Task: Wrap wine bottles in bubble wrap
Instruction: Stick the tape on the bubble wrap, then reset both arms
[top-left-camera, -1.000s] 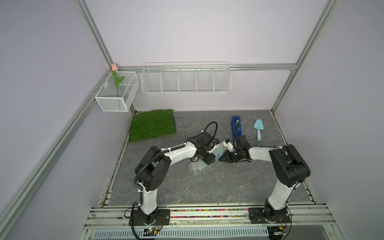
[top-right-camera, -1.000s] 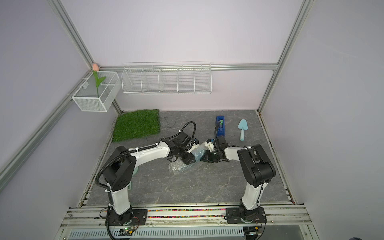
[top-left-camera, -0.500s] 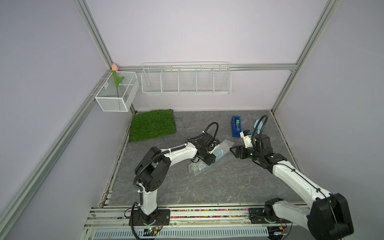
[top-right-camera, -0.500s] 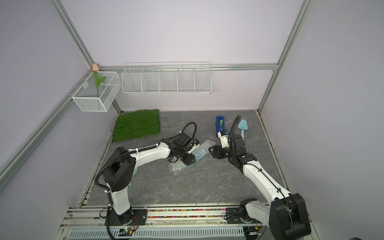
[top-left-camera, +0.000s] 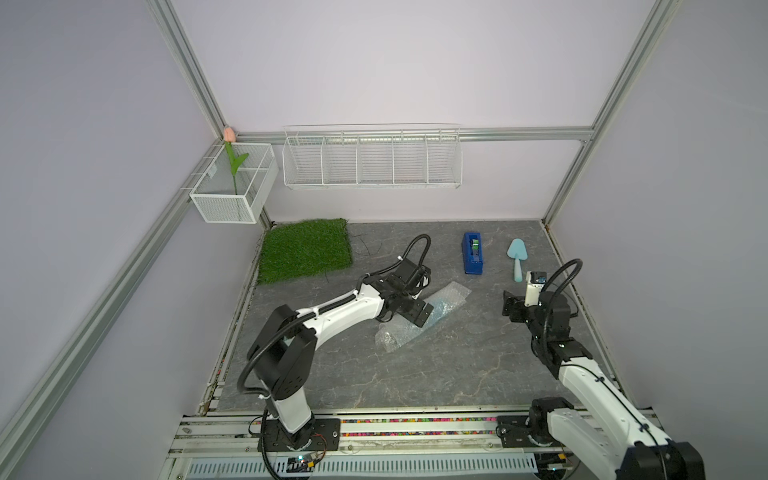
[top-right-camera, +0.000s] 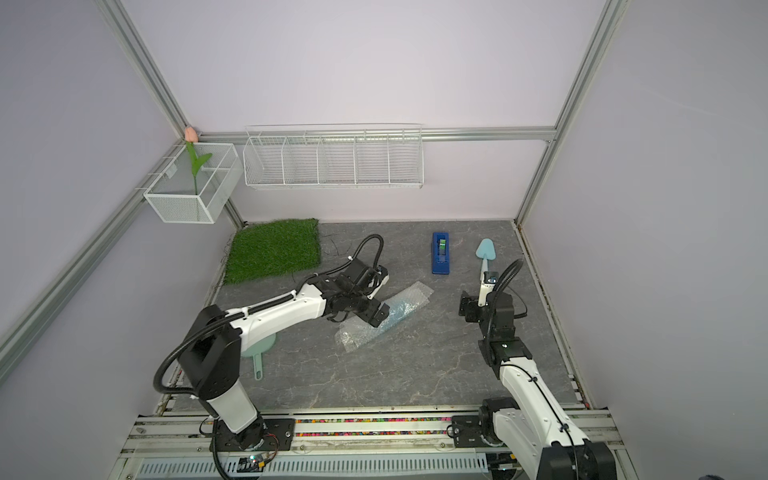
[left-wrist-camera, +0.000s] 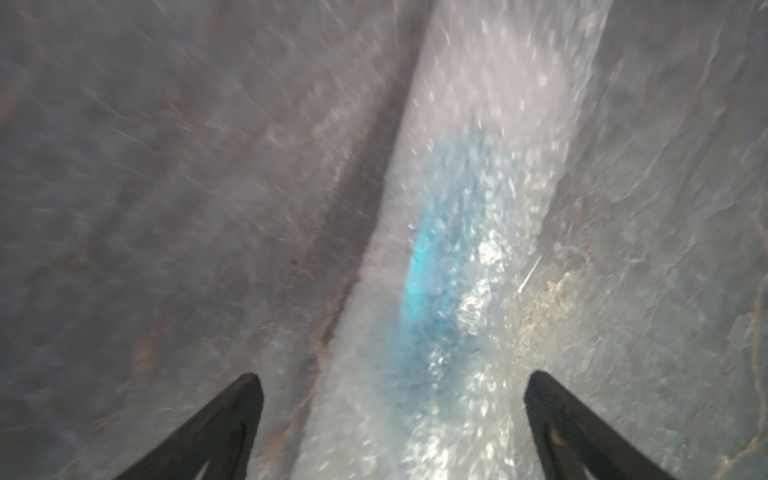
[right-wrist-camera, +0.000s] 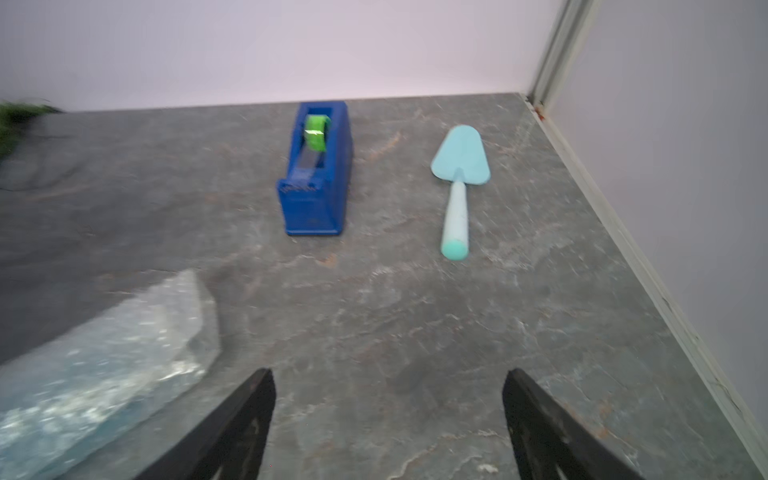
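Observation:
The bubble wrap (top-left-camera: 451, 297) lies rolled in a long diagonal bundle at the middle of the table. The wine bottle (left-wrist-camera: 432, 266) shows through it only as a blue blur, so its neck and cap are hidden. My left gripper (top-left-camera: 419, 313) hangs open just over the middle of the bundle. In the left wrist view the left gripper (left-wrist-camera: 392, 378) has one finger on each side of the wrap (left-wrist-camera: 498, 104). My right gripper (top-left-camera: 510, 308) is open and empty, well to the right of the bundle. In the right wrist view the right gripper (right-wrist-camera: 388, 374) has only bare table between its fingers, and one end of the wrap (right-wrist-camera: 124, 340) lies off to the side.
A dark blue tape dispenser (top-left-camera: 473, 253) and a light blue trowel (top-left-camera: 516, 257) lie behind the bundle towards the back right. A green grass mat (top-left-camera: 305, 249) fills the back left corner. A teal scoop (top-right-camera: 259, 353) lies partly under the left arm. Wire baskets (top-left-camera: 372, 158) hang on the walls.
The right gripper opened, left the bundle and swung back to the right side. The left gripper opened over the wrap while rising a little.

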